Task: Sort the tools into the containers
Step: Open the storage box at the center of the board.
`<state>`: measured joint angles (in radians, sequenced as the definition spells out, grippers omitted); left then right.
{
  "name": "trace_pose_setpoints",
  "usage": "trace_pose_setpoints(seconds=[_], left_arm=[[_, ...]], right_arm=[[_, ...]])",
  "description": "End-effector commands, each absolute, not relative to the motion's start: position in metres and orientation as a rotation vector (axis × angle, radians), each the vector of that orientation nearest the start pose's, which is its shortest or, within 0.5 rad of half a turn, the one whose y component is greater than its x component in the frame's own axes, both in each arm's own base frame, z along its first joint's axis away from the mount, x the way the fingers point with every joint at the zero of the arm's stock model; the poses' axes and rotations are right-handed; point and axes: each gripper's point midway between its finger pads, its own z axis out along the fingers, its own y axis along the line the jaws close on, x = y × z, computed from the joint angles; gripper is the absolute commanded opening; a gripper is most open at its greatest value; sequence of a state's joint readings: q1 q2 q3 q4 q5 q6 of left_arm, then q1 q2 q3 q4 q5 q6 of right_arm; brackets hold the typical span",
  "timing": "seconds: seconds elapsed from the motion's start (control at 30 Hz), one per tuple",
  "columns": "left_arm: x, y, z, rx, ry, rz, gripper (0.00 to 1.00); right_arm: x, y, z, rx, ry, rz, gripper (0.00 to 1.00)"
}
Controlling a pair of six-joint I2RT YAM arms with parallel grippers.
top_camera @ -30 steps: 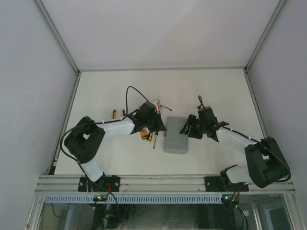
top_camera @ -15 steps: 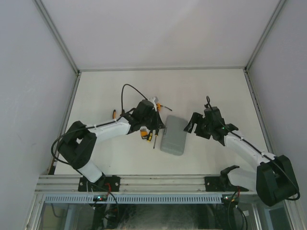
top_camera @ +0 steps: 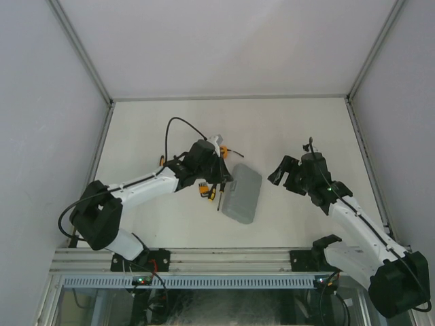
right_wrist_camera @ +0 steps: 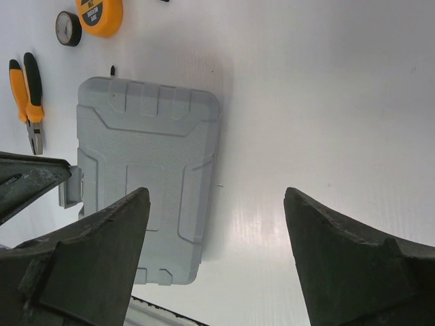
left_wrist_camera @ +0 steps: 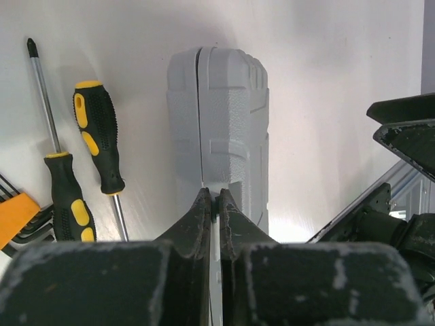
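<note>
Since the flat grey plastic tool case (top_camera: 242,193) is shut, two black-and-yellow screwdrivers (left_wrist_camera: 98,136) and an orange hex-key set (left_wrist_camera: 17,214) lie outside it on the bench (top_camera: 149,129), just to its left. The left jaws are clenched on a small tab at its edge, likely to hold it steady. The right jaws hang spread wide, grasping nothing, right of the case, maybe to lift its lid.

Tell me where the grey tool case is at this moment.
In the top view the grey tool case is closed and tilted up mid-table, just right of the screwdrivers, its edge pinched by the left gripper.
</note>
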<state>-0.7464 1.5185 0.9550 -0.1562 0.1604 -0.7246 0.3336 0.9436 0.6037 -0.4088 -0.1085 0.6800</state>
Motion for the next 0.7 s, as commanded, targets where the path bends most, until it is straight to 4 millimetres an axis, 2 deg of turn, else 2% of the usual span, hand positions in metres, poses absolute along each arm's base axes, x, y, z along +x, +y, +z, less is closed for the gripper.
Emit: trace_pose_setpoints(seconds=[0.0, 0.37, 0.67], left_arm=[[0.268, -0.335, 0.178, 0.168, 2.306, -0.997, 0.00], [0.262, -0.333, 0.216, 0.165, 2.230, -1.037, 0.00], [0.262, -0.332, 0.217, 0.160, 2.230, -1.036, 0.00]], right_arm=[[0.251, 0.130, 0.131, 0.364, 2.323, 0.616, 0.79], [0.248, 0.127, 0.153, 0.357, 2.262, 0.631, 0.76], [0.245, 0.127, 0.164, 0.353, 2.242, 0.645, 0.69]])
